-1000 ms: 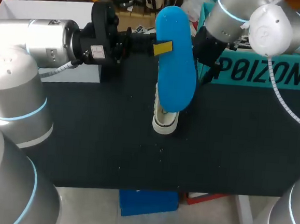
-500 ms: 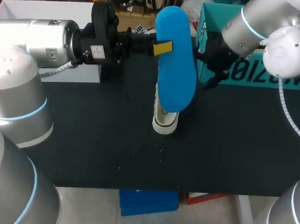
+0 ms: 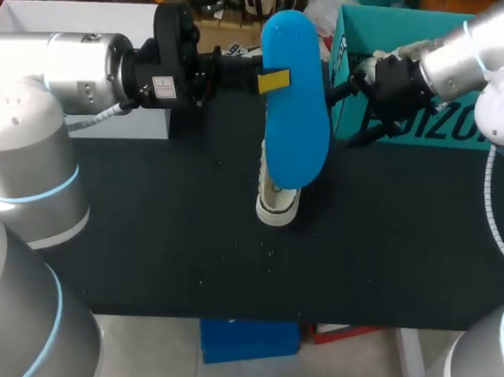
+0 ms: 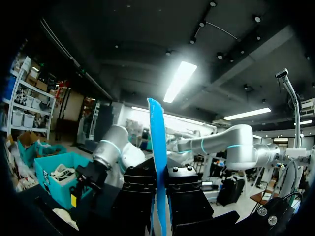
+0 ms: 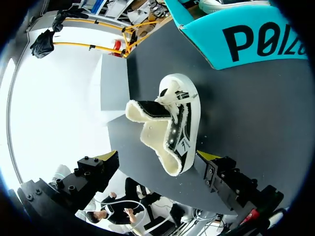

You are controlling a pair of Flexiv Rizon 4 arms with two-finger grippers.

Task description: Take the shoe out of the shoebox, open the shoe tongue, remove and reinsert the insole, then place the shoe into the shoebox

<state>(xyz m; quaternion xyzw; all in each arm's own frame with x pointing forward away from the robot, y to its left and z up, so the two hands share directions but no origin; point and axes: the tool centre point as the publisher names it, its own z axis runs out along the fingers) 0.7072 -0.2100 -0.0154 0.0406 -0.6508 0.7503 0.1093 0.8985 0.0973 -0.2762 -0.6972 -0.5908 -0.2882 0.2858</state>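
Blue insole [image 3: 294, 113]: pinched upright in left end effector [image 4: 160, 196]
Right end effector [image 5: 157, 157]: fingers spread wide, holding nothing
Shoe [image 3: 277, 206]: on tabletop [image 3: 161, 234], under insole

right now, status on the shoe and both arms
Left fingers shut on insole, right fingers open. Shoe on table, outside shoebox. Nothing in the way.

Insole [image 3: 293, 113] over shoe [image 3: 277, 206], shoebox [image 3: 396, 25] behind — obstacles; near half of table [image 3: 186, 253] passable

Shoe [image 3: 277, 208] mostly behind insole [image 3: 294, 113]
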